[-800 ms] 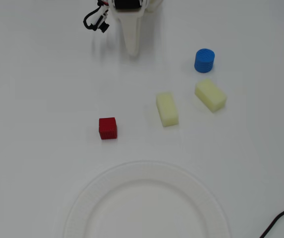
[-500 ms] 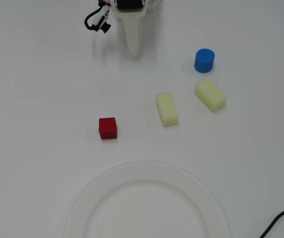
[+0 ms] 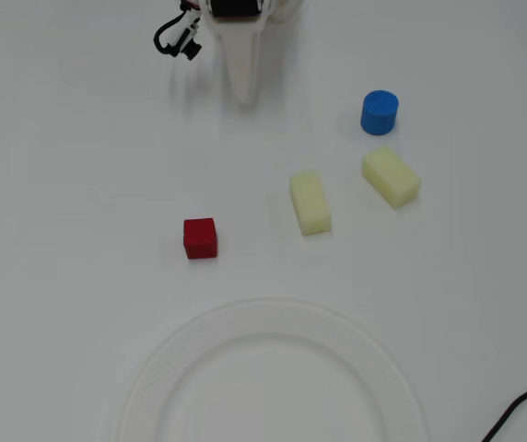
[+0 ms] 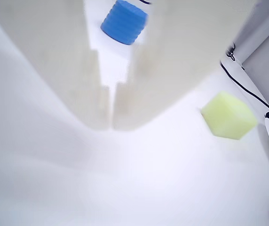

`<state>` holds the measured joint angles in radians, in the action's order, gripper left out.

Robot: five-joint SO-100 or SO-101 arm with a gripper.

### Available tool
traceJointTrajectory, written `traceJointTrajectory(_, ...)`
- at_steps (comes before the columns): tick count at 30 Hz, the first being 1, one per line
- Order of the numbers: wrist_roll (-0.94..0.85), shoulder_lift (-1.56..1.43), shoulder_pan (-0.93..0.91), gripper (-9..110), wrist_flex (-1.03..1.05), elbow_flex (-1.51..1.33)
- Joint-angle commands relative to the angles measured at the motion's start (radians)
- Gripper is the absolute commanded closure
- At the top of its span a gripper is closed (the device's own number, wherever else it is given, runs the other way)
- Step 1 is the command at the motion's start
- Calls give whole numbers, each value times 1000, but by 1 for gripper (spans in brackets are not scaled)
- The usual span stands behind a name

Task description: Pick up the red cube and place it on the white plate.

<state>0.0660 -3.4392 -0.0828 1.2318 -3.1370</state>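
Red and finely ridged, the red cube (image 3: pixel 200 238) sits alone on the white table (image 3: pixel 61 230), just above the rim of the white plate (image 3: pixel 273 318) in the overhead view and well apart from the tool (image 3: pixel 245 97), which hangs near the top edge, slightly right of the cube. In the wrist view the tool's (image 4: pixel 110 126) fingers are clenched together, empty. To the cube's right lie two pale yellow blocks (image 3: pixel 310 203) (image 3: pixel 391 176), with a blue cylinder (image 3: pixel 380 111) beyond.
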Motion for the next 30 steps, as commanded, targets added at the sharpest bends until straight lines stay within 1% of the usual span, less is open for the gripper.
traceJointTrajectory(1, 5, 61, 2, 102, -5, 147)
traceJointTrajectory(3, 21, 224, 9, 102, -26, 291)
traceJointTrajectory(6, 41, 566, -11, 102, -43, 540)
traceJointTrajectory(7, 20, 666, -18, 102, -43, 614)
traceJointTrajectory(9, -83, 816, -29, 102, -61, 727)
traceJointTrajectory(10, -124, 870, -32, 101, -63, 775)
traceJointTrajectory(11, -219, 908, -41, 100, -66, 810)
traceJointTrajectory(12, -242, 931, -52, 101, -101, 830)
traceJointTrajectory(16, -219, 1144, -49, 99, -112, 1003)
traceJointTrajectory(20, -209, 1358, -55, 90, -112, 1152)
traceJointTrajectory(27, -198, 1557, -61, 80, -127, 1269)
traceJointTrajectory(29, -199, 1605, -67, 75, -141, 1293)
traceJointTrajectory(30, -209, 1637, -69, 75, -141, 1312)
